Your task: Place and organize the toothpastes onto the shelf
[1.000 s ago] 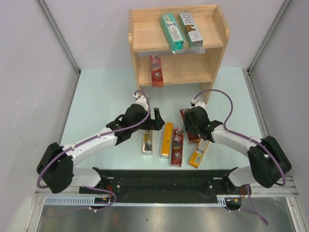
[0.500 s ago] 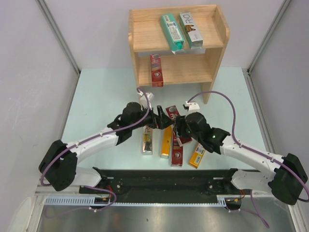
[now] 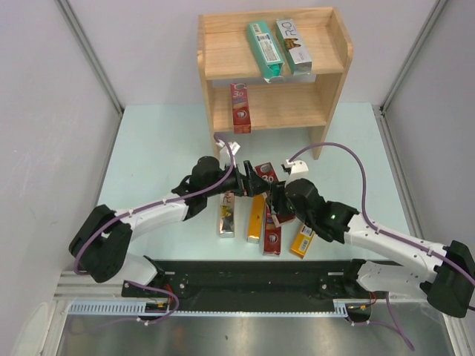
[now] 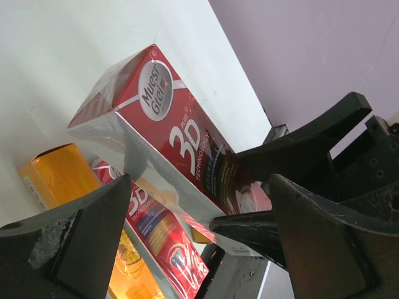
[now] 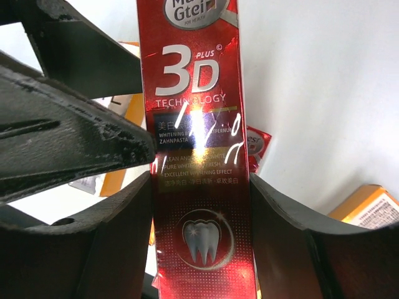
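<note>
**Red box held up between the arms**

Nearest the arm bases, four boxes lie side by side on the table (image 3: 148,148): the silver box (image 3: 226,216), orange box (image 3: 256,215), low red box (image 3: 272,233) and yellow box (image 3: 304,239). Just at their 12 o'clock, the right pincer (image 5: 199,205) clamps the lifted red box (image 4: 168,124) clear of the table. The left pincer (image 4: 199,187) faces it, jaws wide, gripping nothing.

The box looks light and stiff but crushable (and glossy, so probably slick). Best taken across its narrow sides, mid-length.

Farther, at 12 o'clock, stands the shelf (image 3: 223,55). The teal box (image 3: 265,48) and white box (image 3: 293,44) lie on top, with the red box (image 3: 240,107) lying flat below.
</note>
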Robot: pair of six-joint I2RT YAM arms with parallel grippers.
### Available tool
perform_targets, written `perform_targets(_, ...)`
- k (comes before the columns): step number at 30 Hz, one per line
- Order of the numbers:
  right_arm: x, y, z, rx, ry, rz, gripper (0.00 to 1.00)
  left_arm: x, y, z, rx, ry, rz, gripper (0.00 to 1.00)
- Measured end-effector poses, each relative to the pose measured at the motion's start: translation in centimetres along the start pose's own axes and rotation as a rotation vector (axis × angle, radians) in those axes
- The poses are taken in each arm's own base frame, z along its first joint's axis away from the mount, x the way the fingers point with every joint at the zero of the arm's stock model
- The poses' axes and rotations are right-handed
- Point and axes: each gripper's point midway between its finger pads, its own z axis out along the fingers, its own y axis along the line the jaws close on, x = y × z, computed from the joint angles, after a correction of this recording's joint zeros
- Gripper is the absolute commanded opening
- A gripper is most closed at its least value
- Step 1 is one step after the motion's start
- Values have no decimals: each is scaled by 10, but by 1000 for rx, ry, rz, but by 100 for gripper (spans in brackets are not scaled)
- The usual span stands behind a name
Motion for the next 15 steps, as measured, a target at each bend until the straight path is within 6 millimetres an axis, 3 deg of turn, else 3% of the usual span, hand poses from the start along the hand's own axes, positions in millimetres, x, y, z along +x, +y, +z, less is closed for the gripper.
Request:
perform_targets(6, 1, 0, -5, 19, -12, -14, 38, 6, 5, 3, -3, 14, -32, 98)
perform_targets(10, -11, 11, -13, -23, -52, 3, 38, 11, 12, 2, -35, 26, -44, 98)
perform_targets(15, -17, 15, -19, -39, -79, 14, 38, 6, 4, 3, 6, 1, -59, 94)
